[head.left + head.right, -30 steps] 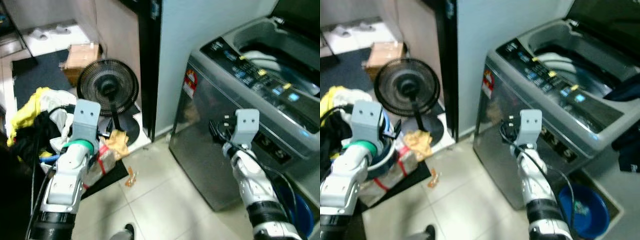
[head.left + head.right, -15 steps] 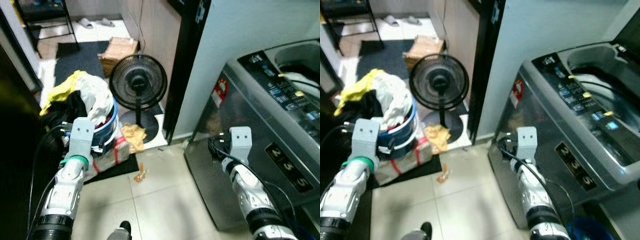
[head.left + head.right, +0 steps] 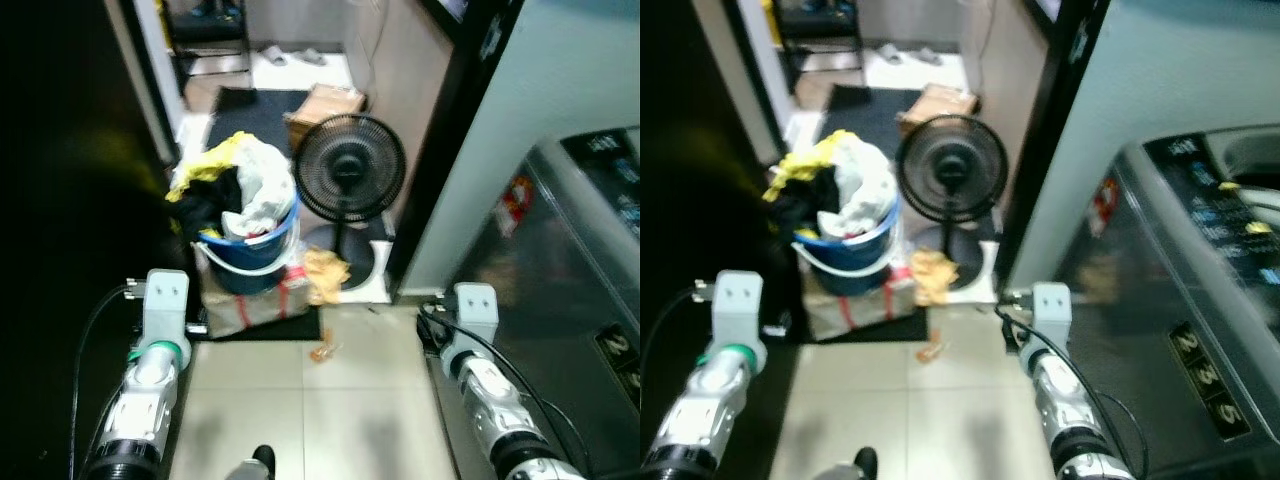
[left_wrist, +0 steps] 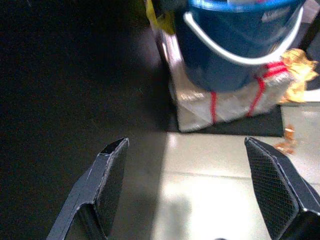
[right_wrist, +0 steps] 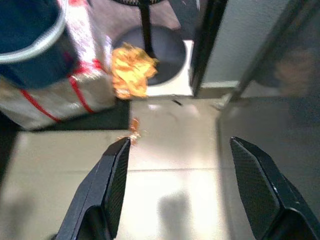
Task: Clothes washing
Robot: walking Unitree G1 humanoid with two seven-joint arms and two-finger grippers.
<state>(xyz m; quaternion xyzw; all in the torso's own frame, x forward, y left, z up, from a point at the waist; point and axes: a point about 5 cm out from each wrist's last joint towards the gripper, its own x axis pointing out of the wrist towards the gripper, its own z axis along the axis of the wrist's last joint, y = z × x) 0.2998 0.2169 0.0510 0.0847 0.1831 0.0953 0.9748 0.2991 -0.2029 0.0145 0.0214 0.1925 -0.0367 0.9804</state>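
we find the bucket (image 3: 252,262) heaped with clothes (image 3: 235,190), sitting on a wrapped parcel with red bands (image 4: 225,102). just beside the bucket stands a black fan (image 3: 350,168); crumpled orange paper (image 5: 131,69) lies at the fan's base. the washing machine (image 3: 1200,300) is well apart from the bucket. the left gripper (image 4: 200,192) and right gripper (image 5: 182,187) hang over the tiled floor (image 3: 300,410) near the bucket, fingers spread wide, holding nothing.
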